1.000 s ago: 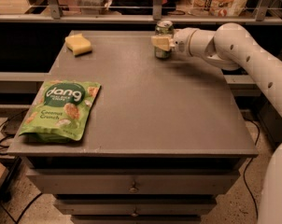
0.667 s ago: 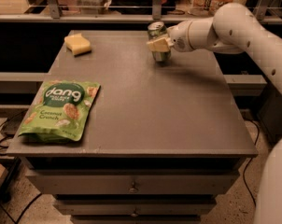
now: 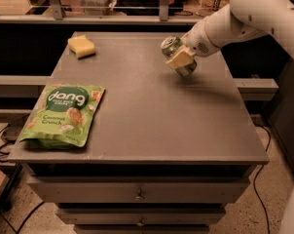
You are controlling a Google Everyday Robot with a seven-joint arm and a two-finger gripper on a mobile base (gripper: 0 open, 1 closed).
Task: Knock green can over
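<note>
far right on the table (image 3: 152, 111): green can (image 3: 172, 46) tilted, top leaning left, clamped between the fingers of the gripper (image 3: 180, 57). near left, snack bag (image 3: 63, 113); far left, yellow sponge (image 3: 82, 46).

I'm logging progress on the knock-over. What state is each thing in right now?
green can: tilted, top leaning left, not yet lying flat.
gripper: against the can's side, over the table's back right.
snack bag: lying flat, face up, front left.
yellow sponge: lying flat, back left.
top drawer: shut.
</note>
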